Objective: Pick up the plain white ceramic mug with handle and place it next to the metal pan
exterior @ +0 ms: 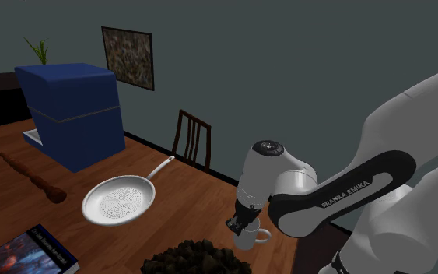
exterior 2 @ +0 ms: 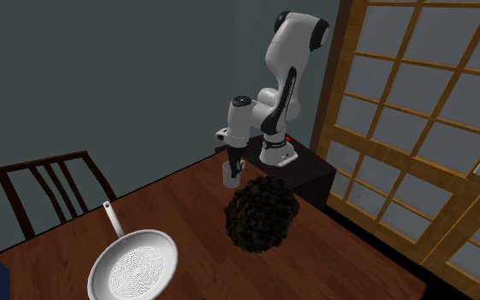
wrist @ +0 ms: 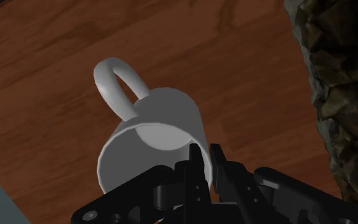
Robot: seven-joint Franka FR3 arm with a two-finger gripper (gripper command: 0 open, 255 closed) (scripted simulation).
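Observation:
The white mug (wrist: 155,130) with a loop handle stands near the wooden table's (exterior: 186,202) edge by the arm's stand; it also appears as the mug (exterior: 250,233) and the mug (exterior 2: 229,175). My black gripper (wrist: 206,164) is shut on the mug's wall at the rim opposite the handle, fingers close together. From above, the gripper (exterior: 240,222) comes down onto the cup, as does the gripper (exterior 2: 234,164). I cannot tell whether the mug touches the table. The round silvery pan (exterior: 120,198) with its long handle lies further out, the pan (exterior 2: 135,268) well apart from the mug.
A dark lumpy mass (exterior 2: 261,213) sits right beside the mug, off to one side. A blue box (exterior: 73,113), a brown wooden stick (exterior: 34,180) and a book (exterior: 26,253) lie beyond the pan. A chair (exterior: 191,136) stands at the table's far side.

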